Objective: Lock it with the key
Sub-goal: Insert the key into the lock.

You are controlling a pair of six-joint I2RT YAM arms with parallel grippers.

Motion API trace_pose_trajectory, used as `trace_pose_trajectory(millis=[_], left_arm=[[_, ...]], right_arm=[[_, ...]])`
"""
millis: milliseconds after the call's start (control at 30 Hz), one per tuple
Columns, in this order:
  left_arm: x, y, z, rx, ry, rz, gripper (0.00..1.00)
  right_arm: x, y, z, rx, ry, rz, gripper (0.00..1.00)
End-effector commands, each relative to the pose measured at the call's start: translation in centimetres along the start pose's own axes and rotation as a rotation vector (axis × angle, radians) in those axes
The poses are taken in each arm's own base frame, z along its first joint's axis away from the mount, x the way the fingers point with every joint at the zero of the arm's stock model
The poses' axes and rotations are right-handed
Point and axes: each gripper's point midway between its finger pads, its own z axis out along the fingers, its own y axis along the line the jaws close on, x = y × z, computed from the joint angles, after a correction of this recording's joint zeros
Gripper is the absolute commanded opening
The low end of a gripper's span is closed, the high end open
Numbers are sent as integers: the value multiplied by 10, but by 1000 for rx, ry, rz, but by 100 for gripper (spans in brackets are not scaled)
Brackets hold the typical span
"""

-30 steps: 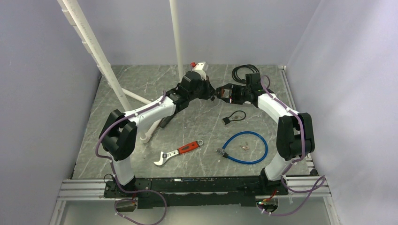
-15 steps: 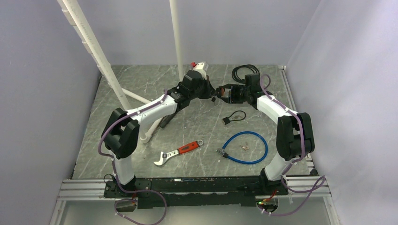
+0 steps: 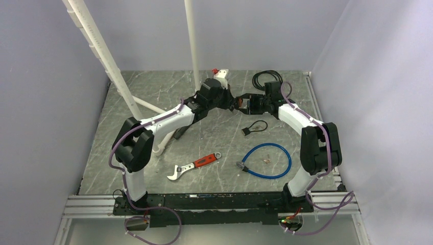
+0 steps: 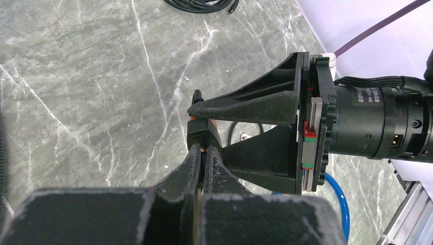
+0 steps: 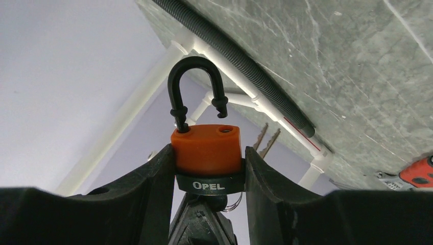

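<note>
An orange padlock (image 5: 207, 148) with a black OPEL band is clamped between the fingers of my right gripper (image 5: 209, 153). Its black shackle (image 5: 196, 87) stands open, one leg out of its hole. My left gripper (image 4: 203, 150) is shut on the key (image 4: 203, 148), of which only a brass sliver shows between the fingertips. These tips press against the padlock's underside (image 4: 200, 133). A thin key ring (image 5: 232, 204) hangs below the lock. From above, the left gripper (image 3: 230, 102) and right gripper (image 3: 241, 103) meet over the table's back middle. How deep the key sits is hidden.
On the table lie a blue cable lock (image 3: 265, 160), a red-handled wrench (image 3: 194, 166), a small black lock with a loop (image 3: 254, 127) and a coil of black cable (image 3: 265, 77). White pipes (image 3: 191, 41) rise at the back left. A white and red part is fixed to the left gripper.
The two grippers have barely moved: the left one is still at the padlock held by the right one. Both grips are unchanged.
</note>
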Motion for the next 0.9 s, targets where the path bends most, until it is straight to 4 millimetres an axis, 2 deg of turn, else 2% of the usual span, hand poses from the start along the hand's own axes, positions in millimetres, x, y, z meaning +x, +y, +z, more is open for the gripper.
trace_pose_trajectory(millis=[0,133,233,333,433,500,567,667,767,867], left_arm=[[32,11,11,-24,49,59,0],[43,17,11,-33,60,67,0],[38,17,14,-25,36,92,1],[24,10,12,20,29,102,21],[7,3,-1,77,35,100,36],[-3,-5,-13,127,48,87,46],[-22,-15,-30,205,45,90,58],[-34,-31,-61,327,58,177,77],[-27,-37,-85,406,76,274,89],[-15,-29,-91,401,122,327,98]], right_arm=[[74,39,-35,-82,254,-75,0],[84,55,-44,-129,280,-106,0],[82,47,-42,-103,282,-91,0],[73,38,-38,-77,270,-71,0],[63,30,-36,-66,250,-62,0],[52,25,-35,-55,232,-43,0],[41,23,-35,-62,211,-53,0],[29,22,-37,-87,195,-84,0],[29,28,-41,-144,208,-157,0],[33,32,-43,-186,227,-221,0]])
